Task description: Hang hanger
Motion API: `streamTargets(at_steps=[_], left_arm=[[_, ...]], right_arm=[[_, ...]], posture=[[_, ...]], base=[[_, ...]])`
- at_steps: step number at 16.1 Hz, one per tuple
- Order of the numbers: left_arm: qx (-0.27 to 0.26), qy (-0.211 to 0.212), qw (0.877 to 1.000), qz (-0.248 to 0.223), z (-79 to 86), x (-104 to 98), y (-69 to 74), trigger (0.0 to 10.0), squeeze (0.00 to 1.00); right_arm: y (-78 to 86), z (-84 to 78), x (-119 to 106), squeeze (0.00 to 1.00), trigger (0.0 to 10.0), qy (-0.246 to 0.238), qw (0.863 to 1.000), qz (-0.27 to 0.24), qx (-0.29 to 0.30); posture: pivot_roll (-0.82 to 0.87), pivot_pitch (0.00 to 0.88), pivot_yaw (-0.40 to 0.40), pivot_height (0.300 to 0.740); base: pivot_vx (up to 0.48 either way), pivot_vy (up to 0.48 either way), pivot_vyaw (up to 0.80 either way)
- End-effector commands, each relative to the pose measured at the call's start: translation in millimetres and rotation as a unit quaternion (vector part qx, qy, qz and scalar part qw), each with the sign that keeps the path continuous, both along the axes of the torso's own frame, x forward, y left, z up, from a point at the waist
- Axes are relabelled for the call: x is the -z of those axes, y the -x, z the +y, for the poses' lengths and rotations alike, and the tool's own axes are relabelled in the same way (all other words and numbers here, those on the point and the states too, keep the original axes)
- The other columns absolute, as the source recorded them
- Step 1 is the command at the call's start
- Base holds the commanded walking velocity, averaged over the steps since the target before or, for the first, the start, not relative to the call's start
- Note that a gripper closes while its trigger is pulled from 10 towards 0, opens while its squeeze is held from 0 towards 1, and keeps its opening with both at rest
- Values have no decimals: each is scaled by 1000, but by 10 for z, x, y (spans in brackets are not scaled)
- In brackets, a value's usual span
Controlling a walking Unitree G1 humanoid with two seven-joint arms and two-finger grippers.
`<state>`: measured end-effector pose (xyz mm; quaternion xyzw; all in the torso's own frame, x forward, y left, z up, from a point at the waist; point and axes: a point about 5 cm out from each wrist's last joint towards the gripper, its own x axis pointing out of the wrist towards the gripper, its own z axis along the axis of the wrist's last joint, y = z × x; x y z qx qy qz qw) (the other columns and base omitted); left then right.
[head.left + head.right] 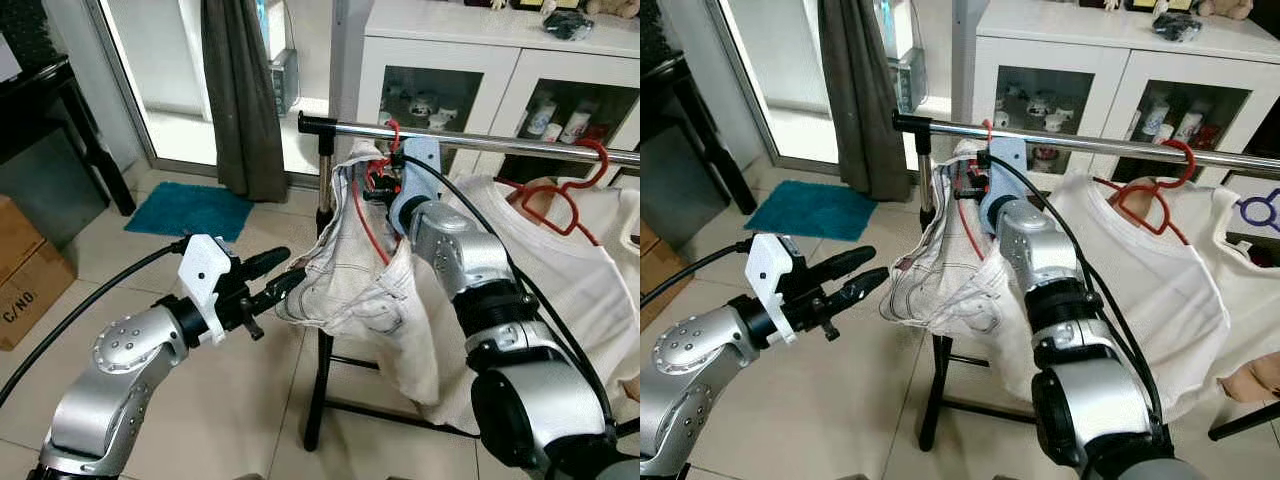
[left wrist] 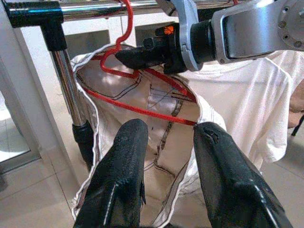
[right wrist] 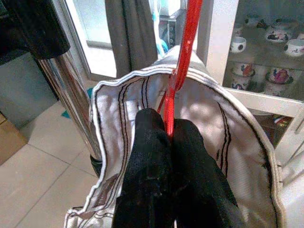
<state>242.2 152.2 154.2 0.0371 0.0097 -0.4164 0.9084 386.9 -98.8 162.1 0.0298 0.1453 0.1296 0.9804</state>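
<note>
A red wire hanger carries a white garment, and its hook curls over the chrome rail close to the rail's left end. My right gripper is shut on the hanger's neck just under the hook, and it also appears as black fingers against the garment. My left gripper stands open at the garment's lower left edge. Its two fingers point at the cloth below the hanger's bottom bar, with nothing between them.
A second red hanger with a white T-shirt hangs further right on the rail. The rack's upright post stands behind the garment. A white glass-door cabinet, a dark curtain, a teal mat and a cardboard box surround the rack.
</note>
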Motion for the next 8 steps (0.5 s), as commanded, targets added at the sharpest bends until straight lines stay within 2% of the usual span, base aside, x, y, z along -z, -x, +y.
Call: streamTargets(at_steps=[1,2,3,4,5,8], left_arm=[[7,-7,1000,0,-16,-9,11,10000,0],[4,-9,1000,-2,-12,-12,2,10000,0],[1,-10,1000,-4,-7,-16,-7,10000,0],[-20,-16,1000,-13,18,-27,-52,10000,0],[-30,-19,999,-17,33,-32,-76,10000,0],[-55,-23,998,-18,70,-14,-131,10000,0]], right_arm=[[20,43,95,0,10000,-3,1000,17,-17],[5,36,31,1000,10000,-26,999,-9,-18],[-1,35,-5,1000,10000,-21,999,-25,-25],[6,51,-114,1000,10000,-33,996,-62,-49],[19,65,-166,1000,10000,-45,994,-78,-63],[146,30,-296,1000,10000,-56,985,-119,-116]], posture=[[-33,0,26,740],[-33,0,27,740],[-33,0,29,740],[-33,0,32,740],[-33,0,32,740],[-43,0,43,740]], base=[[0,0,0],[0,0,0],[0,0,0],[0,0,0],[0,0,0],[0,0,0]])
